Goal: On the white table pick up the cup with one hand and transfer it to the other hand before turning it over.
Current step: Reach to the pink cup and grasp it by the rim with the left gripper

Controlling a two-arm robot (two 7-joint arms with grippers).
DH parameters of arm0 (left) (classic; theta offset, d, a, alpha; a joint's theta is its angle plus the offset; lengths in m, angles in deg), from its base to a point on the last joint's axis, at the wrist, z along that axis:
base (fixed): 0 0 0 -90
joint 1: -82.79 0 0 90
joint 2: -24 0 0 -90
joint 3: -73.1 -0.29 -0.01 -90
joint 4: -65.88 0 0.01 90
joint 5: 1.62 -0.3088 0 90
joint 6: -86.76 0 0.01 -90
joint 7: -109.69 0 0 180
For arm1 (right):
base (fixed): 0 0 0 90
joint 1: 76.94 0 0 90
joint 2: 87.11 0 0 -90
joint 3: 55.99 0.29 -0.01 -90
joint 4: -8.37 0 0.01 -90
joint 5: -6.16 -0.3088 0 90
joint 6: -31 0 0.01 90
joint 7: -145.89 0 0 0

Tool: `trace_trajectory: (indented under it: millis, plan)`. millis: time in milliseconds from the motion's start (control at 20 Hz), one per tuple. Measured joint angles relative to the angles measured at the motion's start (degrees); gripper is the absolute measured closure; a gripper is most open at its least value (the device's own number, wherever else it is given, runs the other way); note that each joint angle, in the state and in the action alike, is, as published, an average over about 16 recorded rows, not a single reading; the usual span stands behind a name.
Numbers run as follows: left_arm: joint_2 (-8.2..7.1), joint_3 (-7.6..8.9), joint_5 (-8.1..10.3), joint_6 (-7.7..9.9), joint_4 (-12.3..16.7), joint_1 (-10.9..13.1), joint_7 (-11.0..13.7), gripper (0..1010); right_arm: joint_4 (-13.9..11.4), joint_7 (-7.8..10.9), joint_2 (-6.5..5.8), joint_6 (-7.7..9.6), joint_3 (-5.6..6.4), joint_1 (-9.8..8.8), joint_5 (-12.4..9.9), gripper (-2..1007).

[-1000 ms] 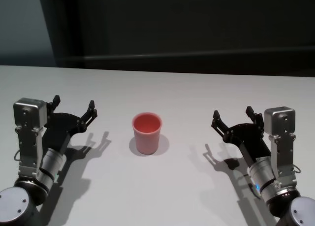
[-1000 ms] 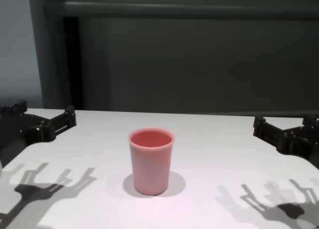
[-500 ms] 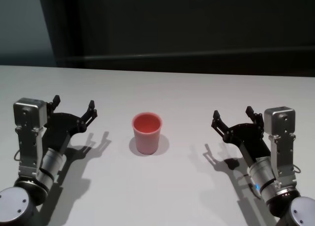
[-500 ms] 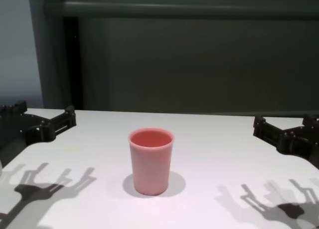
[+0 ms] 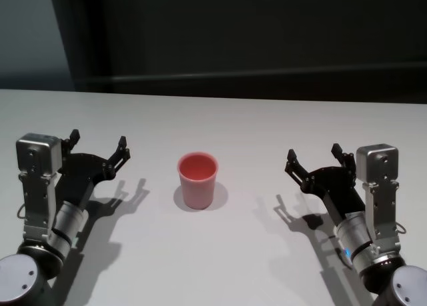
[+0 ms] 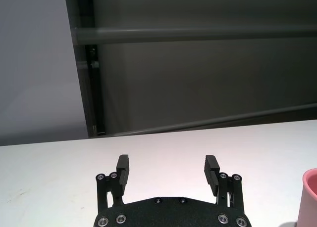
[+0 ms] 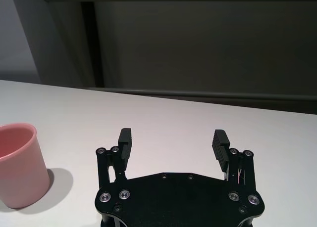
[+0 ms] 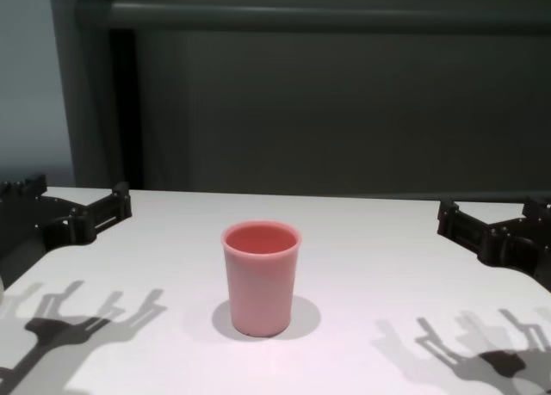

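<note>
The pink cup (image 5: pixel 197 180) stands upright, mouth up, on the white table (image 5: pixel 220 119), midway between my two arms; it also shows in the chest view (image 8: pixel 261 277). My left gripper (image 5: pixel 98 146) is open and empty, left of the cup and apart from it. My right gripper (image 5: pixel 313 158) is open and empty, right of the cup and apart from it. In the left wrist view the open left gripper (image 6: pixel 168 168) has the cup's edge (image 6: pixel 309 197) off to one side. In the right wrist view the open right gripper (image 7: pixel 172 141) has the cup (image 7: pixel 20 165) off to one side.
A dark wall panel (image 8: pixel 327 102) with a horizontal rail (image 8: pixel 327 16) runs behind the table's far edge. The grippers cast shadows (image 8: pixel 77 317) on the table near the front edge.
</note>
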Motion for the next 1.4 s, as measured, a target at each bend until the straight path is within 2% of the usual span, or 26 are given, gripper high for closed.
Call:
trace_trajectory:
  millis: [1400]
  plan:
    - [0.0, 0.0, 0.0, 0.0, 0.0, 0.0, 0.0, 9, 0.0, 0.0, 0.0, 0.0, 0.0, 0.0, 0.0, 3]
